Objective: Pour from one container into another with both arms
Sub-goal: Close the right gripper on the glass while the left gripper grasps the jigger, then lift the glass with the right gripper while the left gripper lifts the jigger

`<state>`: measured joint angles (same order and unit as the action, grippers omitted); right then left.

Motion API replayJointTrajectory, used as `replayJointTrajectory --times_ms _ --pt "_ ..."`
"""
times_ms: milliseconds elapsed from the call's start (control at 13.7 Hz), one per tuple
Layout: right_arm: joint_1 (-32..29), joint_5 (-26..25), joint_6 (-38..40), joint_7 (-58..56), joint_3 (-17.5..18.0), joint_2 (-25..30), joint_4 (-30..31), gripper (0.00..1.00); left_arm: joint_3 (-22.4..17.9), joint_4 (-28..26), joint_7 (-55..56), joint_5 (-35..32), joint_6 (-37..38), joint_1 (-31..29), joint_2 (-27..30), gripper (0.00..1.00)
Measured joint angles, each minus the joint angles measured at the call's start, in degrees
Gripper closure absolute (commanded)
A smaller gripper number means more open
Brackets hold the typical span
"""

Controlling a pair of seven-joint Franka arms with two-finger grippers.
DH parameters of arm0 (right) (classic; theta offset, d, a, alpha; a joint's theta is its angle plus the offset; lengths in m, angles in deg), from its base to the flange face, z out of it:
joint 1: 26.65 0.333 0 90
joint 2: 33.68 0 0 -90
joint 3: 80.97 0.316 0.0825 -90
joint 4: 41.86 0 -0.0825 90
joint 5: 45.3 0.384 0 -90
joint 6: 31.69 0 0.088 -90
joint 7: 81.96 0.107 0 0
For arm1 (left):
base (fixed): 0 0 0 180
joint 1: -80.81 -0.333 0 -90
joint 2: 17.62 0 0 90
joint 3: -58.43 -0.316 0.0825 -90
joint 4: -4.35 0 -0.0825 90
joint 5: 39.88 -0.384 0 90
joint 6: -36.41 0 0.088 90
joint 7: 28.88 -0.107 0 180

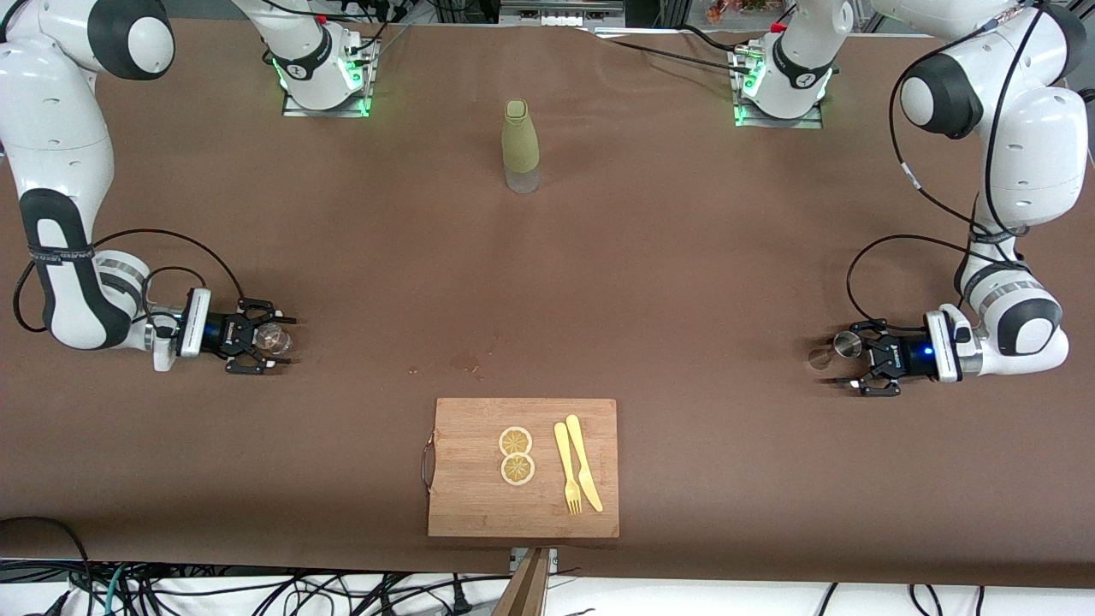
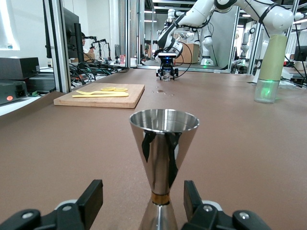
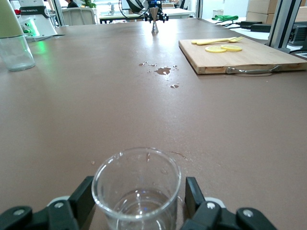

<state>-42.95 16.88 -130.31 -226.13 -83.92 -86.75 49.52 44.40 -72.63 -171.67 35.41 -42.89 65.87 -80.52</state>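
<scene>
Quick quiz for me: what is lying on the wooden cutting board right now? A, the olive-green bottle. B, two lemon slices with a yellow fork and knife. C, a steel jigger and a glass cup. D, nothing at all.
B: the front view shows two lemon slices beside a yellow fork and knife on the cutting board.

Steel jigger (image 1: pixel 847 344) upright, clear glass cup (image 1: pixel 275 339) upright
</scene>
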Motion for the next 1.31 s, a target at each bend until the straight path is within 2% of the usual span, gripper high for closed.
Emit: replayJointTrajectory --times_ms 73,219,438,729,802,948,1240,1312 --pt "0.00 0.20 0.03 -0.33 0.00 -0.02 0.00 0.35 -0.03 0.00 -0.05 0.00 0.15 0.00 0.00 0.35" --pt "0.00 1.08 0.15 -0.72 0.00 -0.25 0.01 0.39 -0.11 0.00 -0.08 0.00 0.53 0.00 -0.02 0.42" --pt "0.01 1.83 0.20 -1.52 0.00 -0.67 0.01 0.42 -0.20 0.00 -0.13 0.00 0.72 0.00 -0.03 0.43" --pt "0.03 2.51 0.24 -2.28 0.00 -0.87 0.01 0.58 -0.27 0.00 -0.15 0.00 0.77 0.00 -0.10 0.45" --pt "0.04 2.70 0.25 -2.40 0.00 -0.90 0.01 0.58 -0.28 0.00 -0.16 0.00 0.78 0.00 -0.10 0.47" --pt "0.05 3.37 0.24 -2.45 -0.01 -1.08 0.01 0.65 -0.29 0.00 -0.18 0.00 0.79 0.00 -0.10 0.59" --pt "0.04 4.07 0.33 -2.55 -0.13 -1.18 -0.06 0.73 -0.47 0.00 -0.20 0.00 0.87 0.00 -0.15 0.64" --pt "0.06 4.57 0.52 -2.54 -0.12 -1.19 -0.11 0.73 -0.56 0.00 -0.27 0.00 0.87 0.00 -0.21 0.71"
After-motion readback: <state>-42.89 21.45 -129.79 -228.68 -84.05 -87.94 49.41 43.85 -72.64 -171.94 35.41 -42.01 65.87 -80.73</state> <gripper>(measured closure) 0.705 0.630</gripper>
